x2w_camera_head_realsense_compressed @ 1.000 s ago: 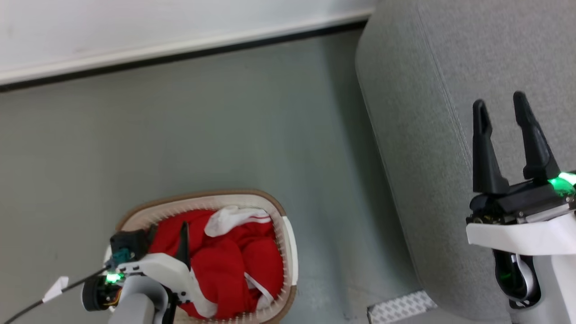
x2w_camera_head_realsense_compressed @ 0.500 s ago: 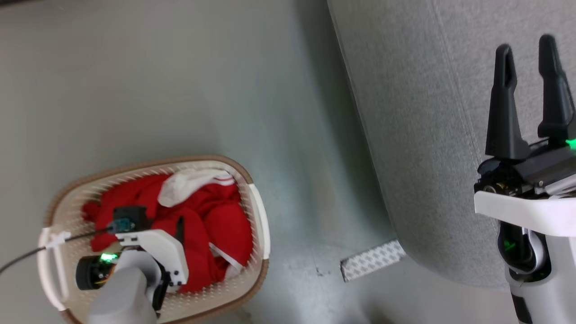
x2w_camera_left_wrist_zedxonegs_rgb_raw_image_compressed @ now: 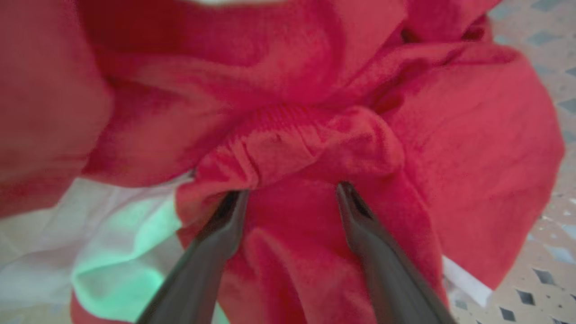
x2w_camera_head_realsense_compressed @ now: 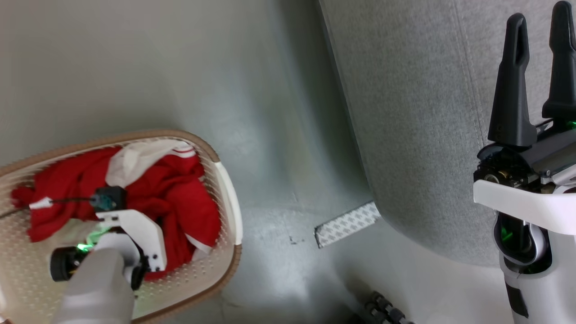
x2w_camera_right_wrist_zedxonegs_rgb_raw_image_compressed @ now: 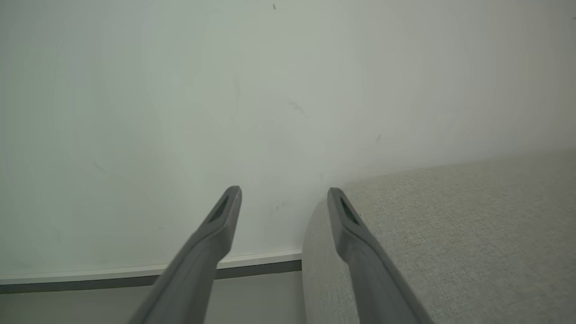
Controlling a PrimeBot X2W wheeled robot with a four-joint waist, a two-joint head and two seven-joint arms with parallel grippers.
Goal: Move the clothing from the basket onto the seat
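Seeing left gripper (x2w_camera_left_wrist_zedxonegs_rgb_raw_image_compressed: pixel 291 191) down inside the basket (x2w_camera_head_realsense_compressed: pixel 215 155), jaws spread wide, both fingertips (x2w_camera_left_wrist_zedxonegs_rgb_raw_image_compressed: pixel 234 202) pushed into the clothing (x2w_camera_head_realsense_compressed: pixel 180 202) but not pinched on it. A gathered red fold sits just past the tips, between them. A white panel of the garment shows at lower left in the left wrist view, tinted green. Head view: clothing is bunched in the basket, white sleeve (x2w_camera_head_realsense_compressed: pixel 135 157) with striped trim on top by the far wall, red fabric over most of the bottom. Basket stands on the grey-green floor (x2w_camera_head_realsense_compressed: pixel 252 90), well apart from the seat (x2w_camera_head_realsense_compressed: pixel 414 112). Right gripper (x2w_camera_head_realsense_compressed: pixel 541 13) hangs over the seat, jaws wide, nothing between them. Right wrist view looks past the seat's rounded edge at a pale wall (x2w_camera_right_wrist_zedxonegs_rgb_raw_image_compressed: pixel 180 90) and baseboard (x2w_camera_right_wrist_zedxonegs_rgb_raw_image_compressed: pixel 135 272). Patterned white strip (x2w_camera_head_realsense_compressed: pixel 346 223) lies on the floor at the seat's near corner
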